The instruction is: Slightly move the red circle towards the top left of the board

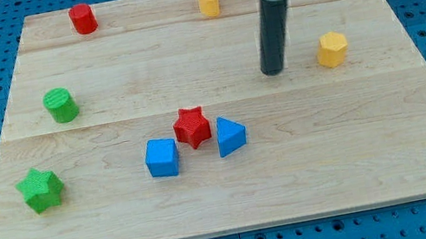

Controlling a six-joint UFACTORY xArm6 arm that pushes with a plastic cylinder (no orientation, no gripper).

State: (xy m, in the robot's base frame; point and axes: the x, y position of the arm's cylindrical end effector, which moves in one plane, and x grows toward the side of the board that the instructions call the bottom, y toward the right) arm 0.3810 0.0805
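Note:
The red circle (83,18) is a short red cylinder standing near the top left of the wooden board (99,69). My tip (274,70) rests on the board right of centre, far to the right of the red circle and lower in the view. It touches no block. The nearest block to it is the yellow hexagon (331,48), a little to its right.
A yellow heart-like block (209,1) stands at the top centre. A green cylinder (61,105) and a green star (40,189) are at the left. A red star (191,127), a blue cube (162,157) and a blue triangle (230,136) cluster at the lower centre.

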